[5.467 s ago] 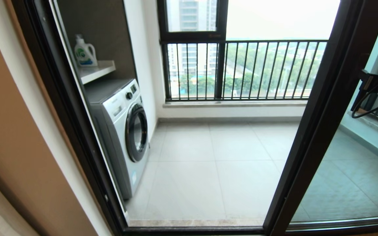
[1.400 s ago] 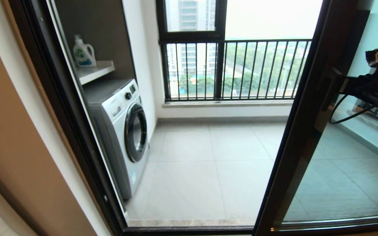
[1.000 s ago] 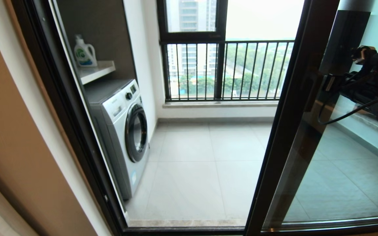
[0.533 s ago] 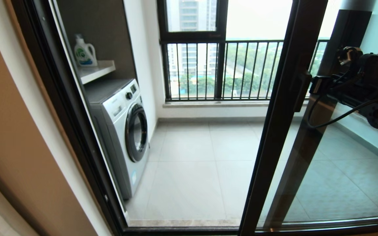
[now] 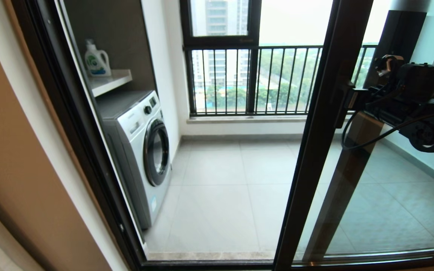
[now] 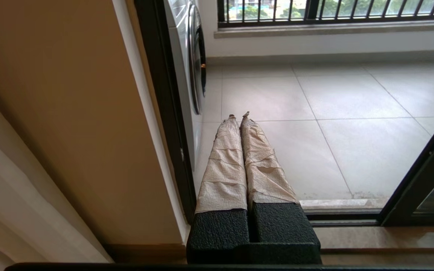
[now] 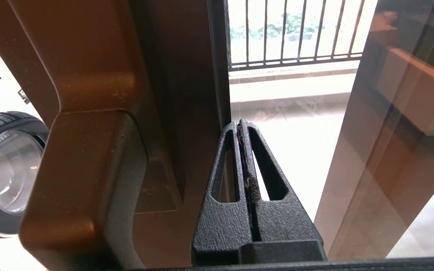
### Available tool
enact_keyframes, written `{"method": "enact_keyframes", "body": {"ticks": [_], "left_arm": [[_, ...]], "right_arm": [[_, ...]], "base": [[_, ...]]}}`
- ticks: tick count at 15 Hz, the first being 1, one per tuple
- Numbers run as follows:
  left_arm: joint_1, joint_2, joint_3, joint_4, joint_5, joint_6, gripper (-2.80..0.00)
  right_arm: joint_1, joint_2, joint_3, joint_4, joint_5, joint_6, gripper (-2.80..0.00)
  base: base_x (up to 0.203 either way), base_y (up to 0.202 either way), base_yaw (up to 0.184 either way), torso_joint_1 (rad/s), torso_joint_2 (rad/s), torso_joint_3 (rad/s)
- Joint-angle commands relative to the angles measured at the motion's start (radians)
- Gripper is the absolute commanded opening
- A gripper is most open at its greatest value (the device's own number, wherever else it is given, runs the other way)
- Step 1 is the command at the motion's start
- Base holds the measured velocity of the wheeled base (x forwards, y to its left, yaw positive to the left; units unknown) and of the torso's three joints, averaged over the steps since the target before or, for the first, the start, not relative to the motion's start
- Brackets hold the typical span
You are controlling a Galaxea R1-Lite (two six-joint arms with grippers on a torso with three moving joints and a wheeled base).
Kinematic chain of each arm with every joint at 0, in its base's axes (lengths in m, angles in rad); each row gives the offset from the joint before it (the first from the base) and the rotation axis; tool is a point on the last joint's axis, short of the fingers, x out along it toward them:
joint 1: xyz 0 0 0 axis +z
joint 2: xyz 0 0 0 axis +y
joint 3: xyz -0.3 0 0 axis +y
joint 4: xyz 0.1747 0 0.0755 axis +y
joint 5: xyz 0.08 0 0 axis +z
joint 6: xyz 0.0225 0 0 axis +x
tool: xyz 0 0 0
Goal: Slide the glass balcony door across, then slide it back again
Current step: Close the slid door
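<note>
The glass balcony door (image 5: 315,150) stands partly across the opening, its dark leading frame right of centre in the head view. Its bar handle (image 5: 340,109) sits at mid height on that frame. My right gripper (image 5: 348,101) is shut with nothing between its fingers, and it lies against the frame just right of the handle. In the right wrist view the gripper's tip (image 7: 239,122) rests at the frame's edge (image 7: 187,75), beside the brown handle (image 7: 89,169). My left gripper (image 6: 238,114) is shut and empty, held low near the left door jamb.
A white washing machine (image 5: 141,150) stands on the balcony's left, under a shelf holding a detergent bottle (image 5: 96,60). A black-barred railing window (image 5: 254,81) closes the far side. The fixed glass panel's frame (image 5: 356,162) shows behind the door. The floor track (image 5: 209,263) runs along the threshold.
The door has slid leftward across the opening, narrowing the gap, and my right arm has moved left with it. In the last half second it moved only slightly.
</note>
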Motion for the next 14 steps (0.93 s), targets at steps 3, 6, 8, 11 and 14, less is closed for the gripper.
{"method": "enact_keyframes", "body": {"ticks": [3,6,8,11,14], "left_arm": [[0.0,0.002,0.0,0.0,0.0,-0.001,-2.8],[0.0,0.002,0.0,0.0,0.0,0.0,-2.8],[0.0,0.002,0.0,0.0,0.0,0.0,-2.8],[0.0,0.002,0.0,0.0,0.0,-0.001,-2.8],[0.0,0.002,0.0,0.0,0.0,0.0,-2.8]], "right_arm": [[-0.015,0.0,0.002,-0.009,0.005,0.002,-2.8],[-0.048,-0.009,0.029,-0.017,-0.015,0.002,-2.8],[-0.073,-0.024,0.083,-0.023,-0.009,0.003,-2.8],[-0.11,-0.029,0.103,-0.068,-0.005,0.005,-2.8],[-0.135,-0.034,0.093,-0.07,0.002,0.005,-2.8]], "base": [[0.0,0.0,0.0,0.0,0.0,0.0],[0.0,0.0,0.0,0.0,0.0,0.0],[0.0,0.0,0.0,0.0,0.0,0.0],[0.0,0.0,0.0,0.0,0.0,0.0],[0.0,0.0,0.0,0.0,0.0,0.0]]}}
